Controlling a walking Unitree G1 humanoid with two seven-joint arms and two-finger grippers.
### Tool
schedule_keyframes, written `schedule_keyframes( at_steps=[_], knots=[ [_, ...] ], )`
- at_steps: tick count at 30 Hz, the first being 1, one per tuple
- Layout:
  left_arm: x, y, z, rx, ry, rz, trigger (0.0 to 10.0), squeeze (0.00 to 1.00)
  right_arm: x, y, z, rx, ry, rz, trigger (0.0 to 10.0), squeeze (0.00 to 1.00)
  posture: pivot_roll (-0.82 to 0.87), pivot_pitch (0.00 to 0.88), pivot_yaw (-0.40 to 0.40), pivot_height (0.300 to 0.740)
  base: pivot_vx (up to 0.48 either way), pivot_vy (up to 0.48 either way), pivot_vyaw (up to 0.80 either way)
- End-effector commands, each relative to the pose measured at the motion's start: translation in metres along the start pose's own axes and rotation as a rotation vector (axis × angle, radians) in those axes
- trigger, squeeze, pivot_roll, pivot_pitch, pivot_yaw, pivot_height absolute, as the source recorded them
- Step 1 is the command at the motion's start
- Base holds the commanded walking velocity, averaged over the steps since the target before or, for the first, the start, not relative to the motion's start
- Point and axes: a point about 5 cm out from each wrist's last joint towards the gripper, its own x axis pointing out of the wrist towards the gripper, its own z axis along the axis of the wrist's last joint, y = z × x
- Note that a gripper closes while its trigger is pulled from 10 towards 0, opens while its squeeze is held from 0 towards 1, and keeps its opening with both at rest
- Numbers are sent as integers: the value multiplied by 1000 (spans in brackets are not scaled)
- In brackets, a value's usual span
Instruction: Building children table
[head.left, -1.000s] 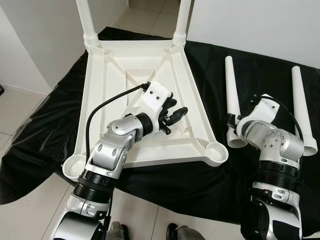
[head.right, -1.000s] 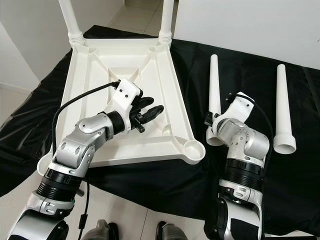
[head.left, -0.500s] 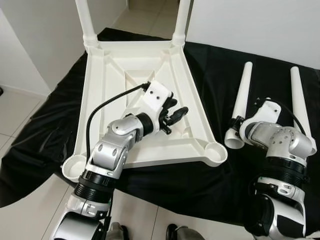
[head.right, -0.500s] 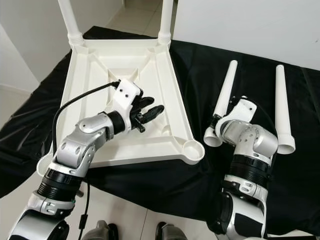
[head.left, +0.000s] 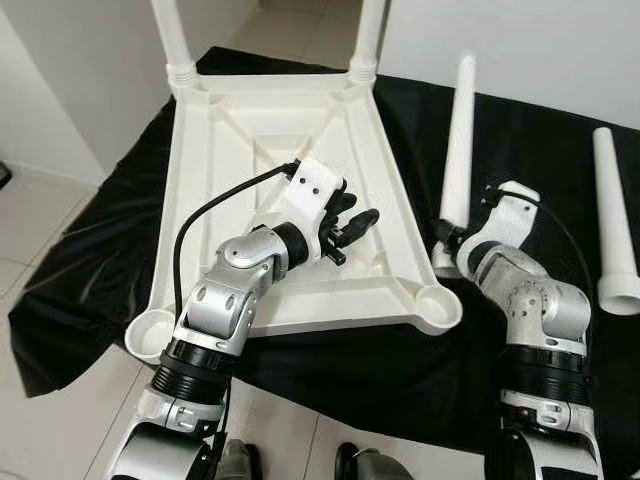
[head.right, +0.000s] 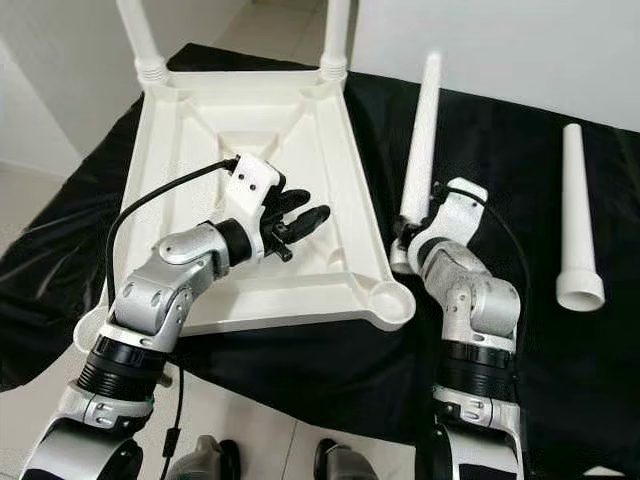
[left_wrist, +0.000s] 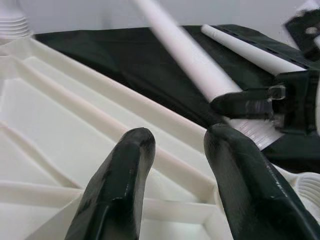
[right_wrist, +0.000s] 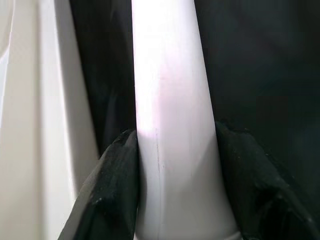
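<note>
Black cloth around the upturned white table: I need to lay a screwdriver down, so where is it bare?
The black cloth lies bare between the white plastic leg held by the right gripper and the loose white leg. It is crowded by the upturned white plastic table top, where the left gripper hovers.

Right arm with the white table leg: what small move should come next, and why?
Probably shift the leg's wide end over the empty round corner socket of the upturned white plastic tabletop. The right tool is shut on the white tapered plastic leg, whose base hangs just beside that socket; the left tool hovers open above the tabletop.
</note>
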Motion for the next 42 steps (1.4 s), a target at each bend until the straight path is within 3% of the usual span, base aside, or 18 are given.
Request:
schedule_keyframes(
  at_steps=[1, 3, 8, 17, 19, 22, 23, 31, 35, 36, 37, 38, 39, 42],
  knots=[
    [1, 2, 2, 0, -3, 25, 10000, 0, -3, -4, 1, 14, -49, 1, 10000, 0, 0, 171, -19, 740, 0, 0, 0],
    [-1, 2, 3, 7, -7, 8, 10000, 0, -10, -5, 3, -8, -151, 31, 10000, 0, 2, 169, -20, 740, 0, 0, 0],
    [-2, 2, 5, 28, -24, -6, 10000, 0, -16, -13, 2, -57, -254, -26, 10000, 0, 4, 167, -22, 740, 0, 0, 0],
    [-5, 8, 4, 79, -40, -26, 10000, 0, -29, -7, 15, 26, -408, 114, 10000, 0, 4, 161, -17, 740, 0, 0, 0],
    [-5, 7, 4, 77, -41, -32, 10000, 0, -30, -6, 16, 27, -436, 131, 10000, 0, 4, 159, -18, 740, 0, 0, 0],
    [-4, 6, 3, 8, -45, -71, 10000, 0, -33, 0, 18, 34, -479, 185, 10000, 0, 7, 154, -21, 740, 0, 0, 0],
    [-3, 4, 4, -31, -54, -105, 10000, 1000, -35, 3, 19, 21, -495, 201, 10000, 0, 9, 151, -22, 740, 0, 0, 0],
    [0, -8, 12, -114, -89, -234, 10000, 1000, -38, 12, 14, -27, -518, 285, 10000, 0, 17, 137, -32, 740, 0, 0, 0],
    [3, -11, 13, -96, -83, -268, 10000, 1000, -38, 15, 11, -48, -520, 330, 10000, 0, 17, 133, -35, 740, 0, 0, 0],
    [6, -10, 19, -132, -101, -276, 10000, 1000, -39, 19, 7, -70, -517, 369, 10000, 0, 18, 129, -40, 740, 0, 0, 0],
    [7, -10, 23, -151, -119, -284, 8118, 1000, -39, 21, 6, -93, -517, 385, 10000, 0, 20, 127, -44, 740, 0, 0, 0],
    [7, -10, 26, -160, -131, -291, 8118, 1000, -40, 22, 5, -108, -517, 393, 10000, 0, 20, 127, -44, 740, 0, 0, 0],
    [7, -9, 30, -200, -166, -301, 0, 769, -40, 23, 4, -116, -513, 406, 10000, 0, 21, 126, -45, 740, 0, 0, 0],
    [7, -9, 33, -214, -183, -314, 0, 776, -40, 25, 3, -123, -509, 427, 10000, 0, 23, 127, -52, 740, 0, 0, 0]
  ],
)
